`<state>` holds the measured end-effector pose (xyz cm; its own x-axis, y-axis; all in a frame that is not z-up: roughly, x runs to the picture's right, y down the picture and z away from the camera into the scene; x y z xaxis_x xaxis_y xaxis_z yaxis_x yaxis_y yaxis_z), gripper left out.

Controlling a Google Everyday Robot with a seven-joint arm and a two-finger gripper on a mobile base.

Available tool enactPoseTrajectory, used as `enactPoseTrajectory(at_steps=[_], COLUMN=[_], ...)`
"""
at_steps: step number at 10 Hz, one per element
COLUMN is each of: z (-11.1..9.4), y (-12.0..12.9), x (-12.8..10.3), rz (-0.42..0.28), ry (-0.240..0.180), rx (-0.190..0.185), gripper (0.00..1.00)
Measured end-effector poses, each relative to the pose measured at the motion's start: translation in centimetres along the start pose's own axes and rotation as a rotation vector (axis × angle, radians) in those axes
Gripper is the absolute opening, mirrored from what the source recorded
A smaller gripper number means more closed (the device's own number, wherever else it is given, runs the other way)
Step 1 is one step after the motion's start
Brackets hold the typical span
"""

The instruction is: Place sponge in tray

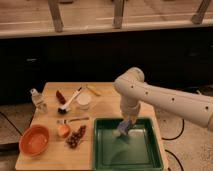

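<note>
The arm reaches down from the right side of the table and bends at its elbow, so the gripper hangs over the green tray, close to the tray's far edge and a little left of the middle. Its fingers are pressed together on the sponge, a pale blue-grey block that sticks out below them. Whether the sponge is above the tray floor or touching it cannot be told from this angle.

So the main part of the job looks done. The sponge is over the tray, at whatever height. What is left is any lowering still needed and the release: the fingers have to spread, the sponge has to settle flat on the green floor, and the arm has to lift away without dragging it back out.

The tray sits at the near right corner of the table. The other things lie well apart from it on the left half. An orange bowl is at the near left corner and a white-handled brush is toward the far edge. A small clear bottle stands by the left edge. None of them is in the way.
</note>
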<state>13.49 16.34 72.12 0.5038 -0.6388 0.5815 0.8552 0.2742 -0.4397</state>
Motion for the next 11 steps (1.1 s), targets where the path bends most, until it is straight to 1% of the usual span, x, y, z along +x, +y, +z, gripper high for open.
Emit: enactPoseTrajectory(at_steps=[11], z=[-0.35], y=[-0.07], x=[-0.23], rz=[-0.056], ry=[-0.004], rx=[-0.007], gripper=[0.15])
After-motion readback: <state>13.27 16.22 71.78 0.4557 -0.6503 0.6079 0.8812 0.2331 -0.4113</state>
